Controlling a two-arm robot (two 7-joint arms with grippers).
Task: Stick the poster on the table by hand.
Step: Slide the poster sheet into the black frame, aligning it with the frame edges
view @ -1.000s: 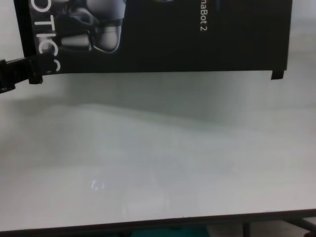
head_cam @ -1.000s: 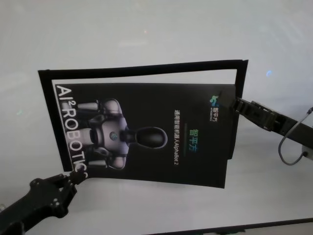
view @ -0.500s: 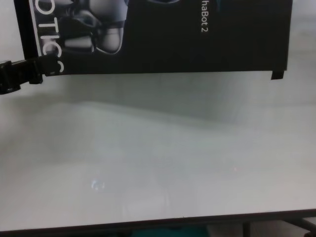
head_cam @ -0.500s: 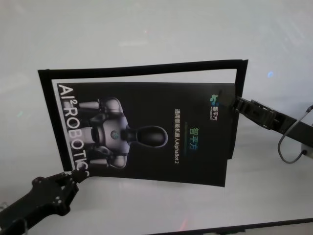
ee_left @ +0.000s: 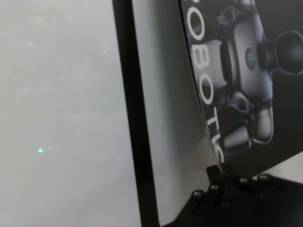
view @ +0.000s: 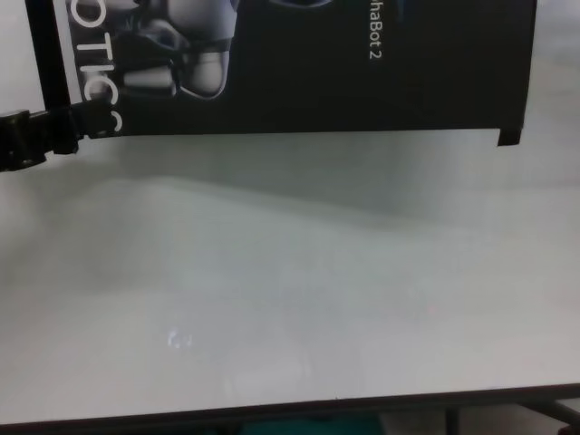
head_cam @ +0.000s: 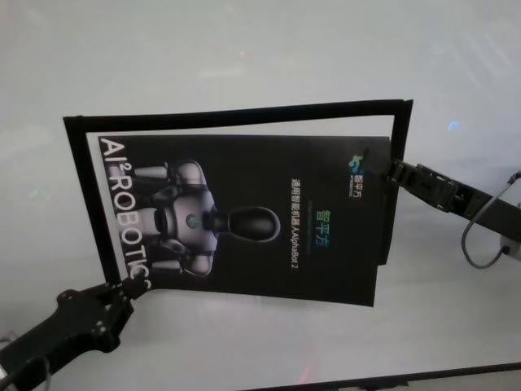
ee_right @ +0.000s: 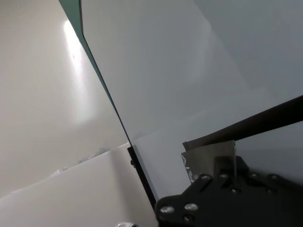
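Observation:
The poster (head_cam: pixel 260 220) is a black glossy sheet with a grey-white robot image and white lettering, held just above the white table (head_cam: pixel 244 57). My left gripper (head_cam: pixel 129 288) is shut on its near-left corner; the left wrist view shows its fingertips (ee_left: pixel 222 171) pinching the poster (ee_left: pixel 246 71) edge. My right gripper (head_cam: pixel 384 171) is shut on the far-right edge by the logo. In the chest view the poster (view: pixel 299 63) fills the top, with the left gripper (view: pixel 77 122) at its lower-left corner.
A frame of narrow black tape strips (head_cam: pixel 236 116) lies on the table along the poster's far, left and right sides. The table's dark front edge (view: pixel 290 412) runs below a wide bare white stretch. A grey cable (head_cam: pixel 480 232) loops off the right arm.
The left gripper has pulled its corner slightly toward the right and far side, so the poster's left edge has shifted right away from the left tape strip. The right gripper has hardly moved.

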